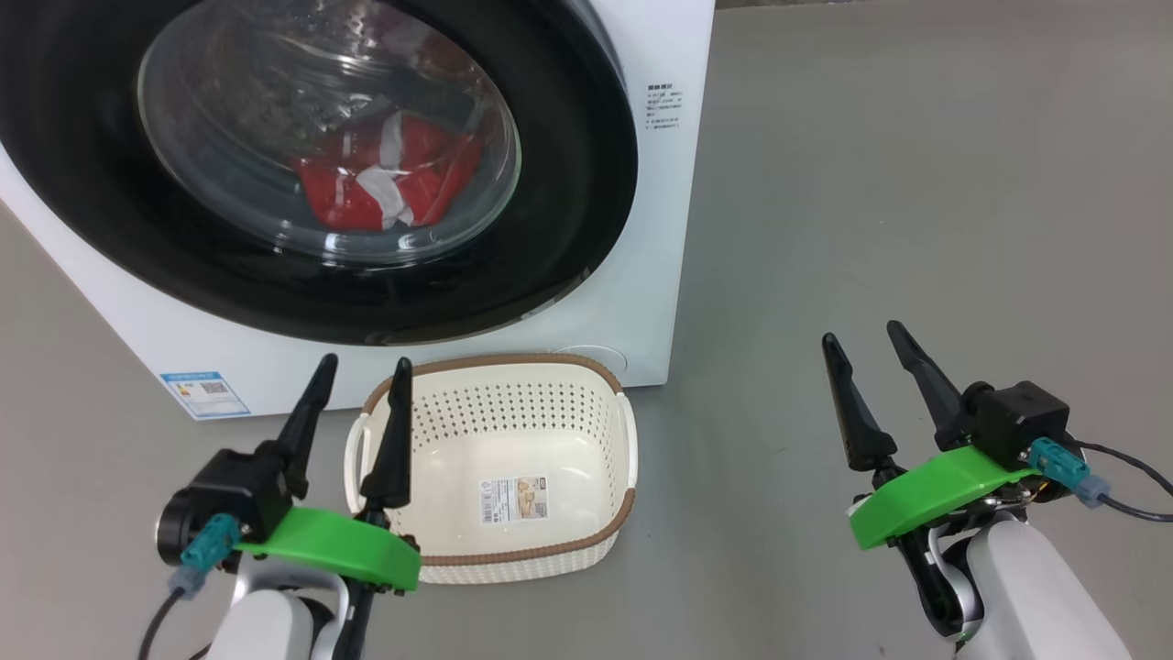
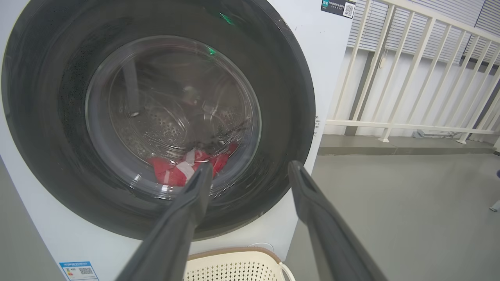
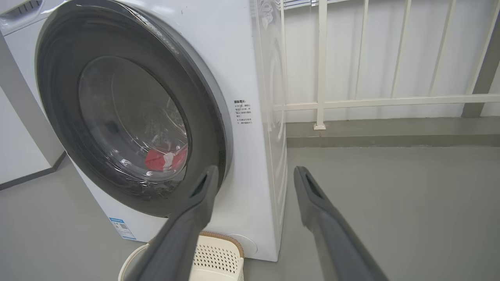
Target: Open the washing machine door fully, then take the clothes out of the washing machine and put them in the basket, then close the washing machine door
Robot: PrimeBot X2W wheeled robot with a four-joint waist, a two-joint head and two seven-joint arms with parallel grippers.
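- The left gripper (image 1: 364, 367) has its two dark fingers parted by a moderate gap. Nothing sits between them and they touch nothing.
- The right gripper (image 1: 861, 335) is parted about as far. It grips nothing and hangs over the bare grey floor (image 1: 916, 183), well to the right of the machine.
- There is one washing machine (image 1: 669, 55), a white front-loader. It has one blue label sticker (image 1: 203, 392) at its lower left corner.
- There is one washing machine door (image 1: 568, 183). Its glossy black rim lies flat against the machine's front, so it is closed.
- The clothes (image 1: 385, 179) show as one red heap with white parts. They lie low in the steel drum, seen through the door's glass bowl. I cannot tell how many garments there are.
- One basket (image 1: 513, 367) stands empty on the floor just in front of the machine, below the door. It has one label sticker (image 1: 513, 500) on its bottom.
- In the head view the left gripper's inner finger crosses the basket's left handle. I cannot tell whether they touch.
- One pale railing (image 2: 410, 78) runs along the wall beyond the machine.
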